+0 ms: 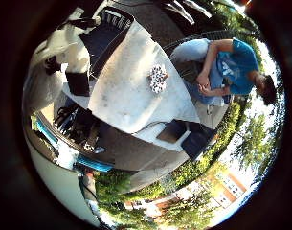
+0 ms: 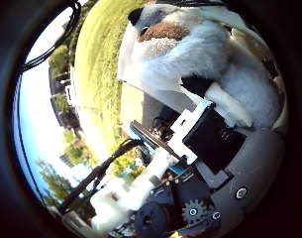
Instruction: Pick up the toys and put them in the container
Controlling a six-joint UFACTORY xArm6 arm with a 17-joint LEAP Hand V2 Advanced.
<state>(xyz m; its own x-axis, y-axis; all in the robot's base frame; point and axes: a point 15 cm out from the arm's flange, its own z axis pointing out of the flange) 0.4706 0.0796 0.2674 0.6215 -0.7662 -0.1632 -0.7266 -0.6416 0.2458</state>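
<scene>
a plush bird toy [image 2: 190, 54], white and grey with a brown patch and dark beak, sits right against my palm, and my fingers [image 2: 210, 134] are curled against its fur, clamped on it. it looks light, soft and squashy, so i judge a hold round the fat body safest, not a wing. far off on the white desk [image 1: 121, 96] lies a small patterned toy [image 1: 158, 78]. i see the container, a dark basket at the table's near end.

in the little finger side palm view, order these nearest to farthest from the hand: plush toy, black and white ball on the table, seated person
1. Plush toy: against the hand, at the table's near end.
2. Black and white ball: mid-table.
3. Seated person: beyond the table's far side.
</scene>
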